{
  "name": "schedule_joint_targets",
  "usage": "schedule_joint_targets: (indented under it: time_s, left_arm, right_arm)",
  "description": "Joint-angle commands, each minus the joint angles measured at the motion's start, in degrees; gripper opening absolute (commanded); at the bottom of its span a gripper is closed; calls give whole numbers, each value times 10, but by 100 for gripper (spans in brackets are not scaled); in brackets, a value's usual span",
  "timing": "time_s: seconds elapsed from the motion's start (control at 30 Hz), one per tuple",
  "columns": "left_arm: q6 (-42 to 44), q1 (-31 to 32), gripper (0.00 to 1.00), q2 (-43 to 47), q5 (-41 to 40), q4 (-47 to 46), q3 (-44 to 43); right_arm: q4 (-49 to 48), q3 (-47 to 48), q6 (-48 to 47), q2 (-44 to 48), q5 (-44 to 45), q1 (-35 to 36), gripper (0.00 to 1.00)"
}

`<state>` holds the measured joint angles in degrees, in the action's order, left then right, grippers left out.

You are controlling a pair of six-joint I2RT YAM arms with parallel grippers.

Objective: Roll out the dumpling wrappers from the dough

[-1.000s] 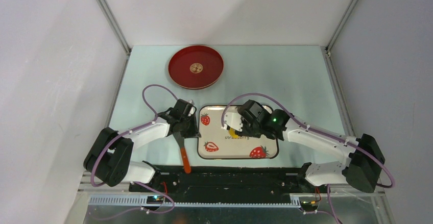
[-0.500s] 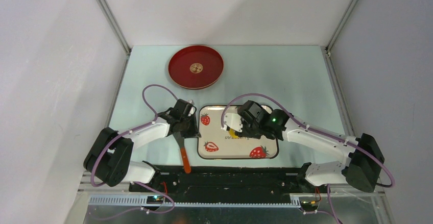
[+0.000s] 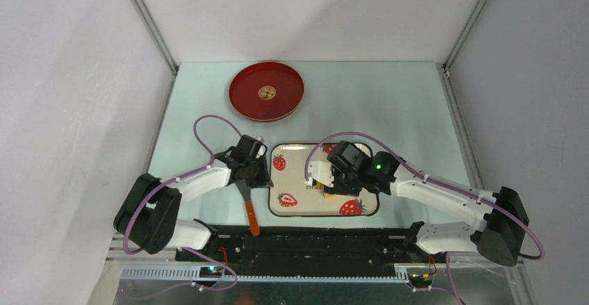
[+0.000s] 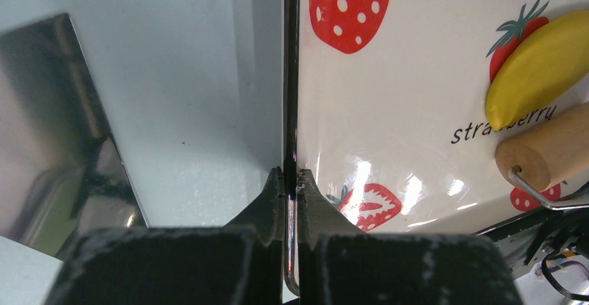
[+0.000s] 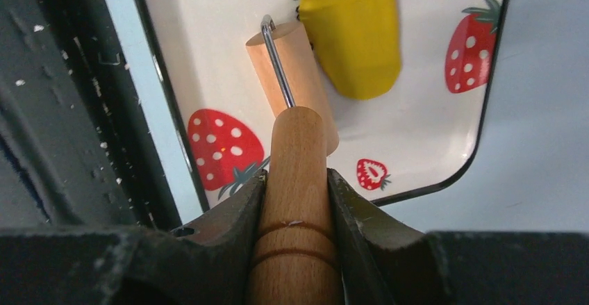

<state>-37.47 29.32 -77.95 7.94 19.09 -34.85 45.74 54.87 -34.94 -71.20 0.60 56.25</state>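
— Where do we see the dough?

— It is on the tray, the white one with red strawberries painted on it. The dough is bright yellow and pressed into a flat oval. It lies near the middle of the tray, next to the word printed there.

— What has our right end effector got?

— It has closed its two fingers on the wooden handle of the roller. The fingers press on the handle from both sides. The fat wooden part of the roller lies on the tray, right against one edge of the dough.

— And our left end effector?

— Its fingers are nearly closed. They pinch the thin dark rim of the tray on its left side. The rim goes straight between the two tips.

— What is that shiny thing beside it?

— That is the scraper. It has a metal blade and an orange handle. It lies on the surface, just left of the tray, and the handle points toward our bases.

— Do we see anything else?

— Yes, a red plate sits at the far side of the surface, well apart from the tray. There is a small pale round spot in its middle. It is too small for us to tell what it is.
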Motion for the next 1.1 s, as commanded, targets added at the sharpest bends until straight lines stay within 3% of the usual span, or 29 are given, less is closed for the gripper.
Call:
schedule_joint_targets:
  time_s: [0.0,0.13,0.3,0.53,1.07]
  left_arm:
    - [34,-12,0,-20,-78,59,24]
    - [34,-12,0,-20,-77,59,24]
    - [35,-12,0,-22,-77,58,23]
    - [36,-12,0,-23,-76,58,22]
    - [36,-12,0,-22,-76,58,24]
  right_arm:
    - [120,-23,31,15,-67,-17,0]
    - [56,8,31,100,-51,-55,0]
    - [-16,32,9,173,-97,-120,0]
    - [-10,98,-31,83,-114,-139,0]
    - [-37,169,-62,-115,-88,-64,0]
